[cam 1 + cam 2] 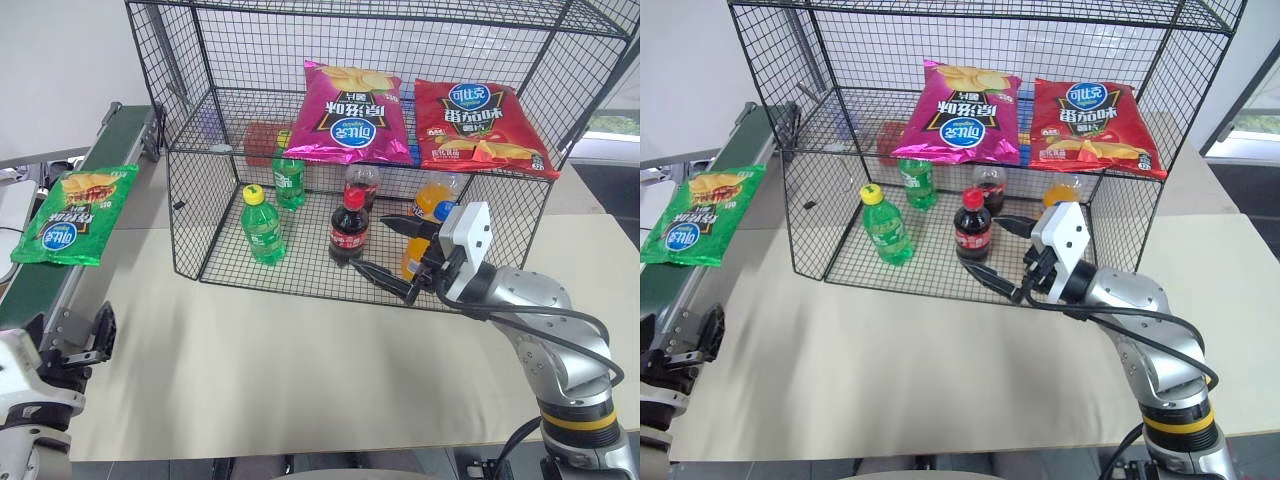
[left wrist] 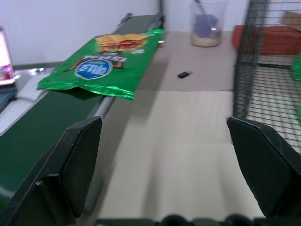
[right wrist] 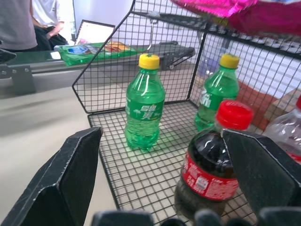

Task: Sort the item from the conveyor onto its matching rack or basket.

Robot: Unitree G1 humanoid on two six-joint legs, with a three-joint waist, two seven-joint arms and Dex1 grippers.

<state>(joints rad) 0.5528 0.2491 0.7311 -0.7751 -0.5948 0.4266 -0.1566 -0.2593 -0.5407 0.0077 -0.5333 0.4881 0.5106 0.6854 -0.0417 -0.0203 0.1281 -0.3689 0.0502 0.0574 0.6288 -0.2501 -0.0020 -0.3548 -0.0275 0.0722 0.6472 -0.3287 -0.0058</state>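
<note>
While the shiny green crisp bag lies lengthwise on the dark green conveyor — ahead of your nearer left tool — both tools' fingers stand apart, empty.

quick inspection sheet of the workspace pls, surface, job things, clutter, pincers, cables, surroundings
surface: beige table, bare in front of the cage.
job's things: green crisp bag lies on the conveyor, overhanging its table-side rail; black wire cage holds magenta bag and red bag on the upper shelf, bottles on the floor.
clutter: small dark object on the table.
grippers: left pincer open, empty; right pincer open, empty, at the cage front.
cables: black cable along the right arm.
surroundings: person beyond the conveyor.
</note>
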